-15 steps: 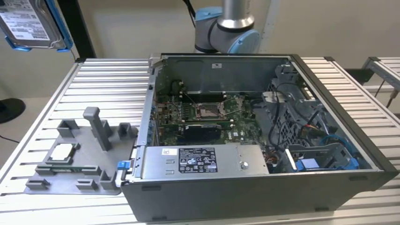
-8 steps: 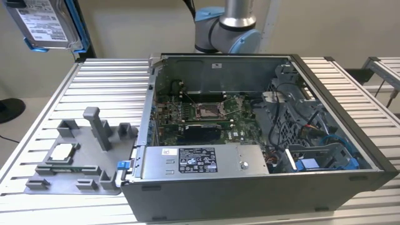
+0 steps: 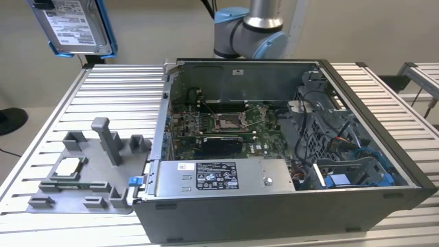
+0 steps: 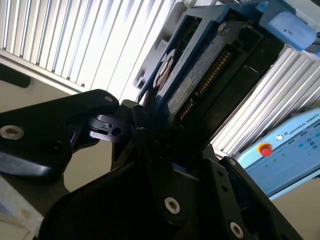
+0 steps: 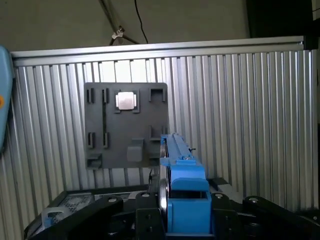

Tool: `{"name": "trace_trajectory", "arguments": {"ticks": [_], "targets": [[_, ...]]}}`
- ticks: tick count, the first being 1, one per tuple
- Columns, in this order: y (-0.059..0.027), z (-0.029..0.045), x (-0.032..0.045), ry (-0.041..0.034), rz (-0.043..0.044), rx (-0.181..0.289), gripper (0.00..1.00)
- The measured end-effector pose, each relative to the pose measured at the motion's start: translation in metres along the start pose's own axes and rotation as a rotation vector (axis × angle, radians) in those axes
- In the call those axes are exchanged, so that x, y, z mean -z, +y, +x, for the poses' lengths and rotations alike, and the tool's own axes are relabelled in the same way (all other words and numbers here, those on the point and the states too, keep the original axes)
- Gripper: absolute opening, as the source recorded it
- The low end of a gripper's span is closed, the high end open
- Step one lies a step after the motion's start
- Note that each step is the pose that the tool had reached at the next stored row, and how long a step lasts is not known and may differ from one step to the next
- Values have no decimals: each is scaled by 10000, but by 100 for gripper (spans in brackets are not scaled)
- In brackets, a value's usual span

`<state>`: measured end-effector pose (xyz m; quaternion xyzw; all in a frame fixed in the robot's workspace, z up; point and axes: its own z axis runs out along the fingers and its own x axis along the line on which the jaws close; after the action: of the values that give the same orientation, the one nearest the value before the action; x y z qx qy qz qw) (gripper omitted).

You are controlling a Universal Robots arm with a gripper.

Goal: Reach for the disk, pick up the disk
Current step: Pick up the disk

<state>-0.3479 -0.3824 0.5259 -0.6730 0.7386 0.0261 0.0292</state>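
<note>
Both fingers of my gripper clamp the disk firmly so it hangs well clear above the table.

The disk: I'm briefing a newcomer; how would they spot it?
From the open computer case, look up toward the exterior view's left. The disk hangs in the air: silver, white label, blue side rails, unlike the small square chip on the grey tray.

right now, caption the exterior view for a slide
The disk aloft at the exterior view's upper left, open computer case on the table
</note>
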Motion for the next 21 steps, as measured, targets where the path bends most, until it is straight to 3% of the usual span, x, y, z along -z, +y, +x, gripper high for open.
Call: {"name": "trace_trajectory", "arguments": {"ticks": [21], "targets": [[-948,-88,-11,0,-2,26,0]]}}
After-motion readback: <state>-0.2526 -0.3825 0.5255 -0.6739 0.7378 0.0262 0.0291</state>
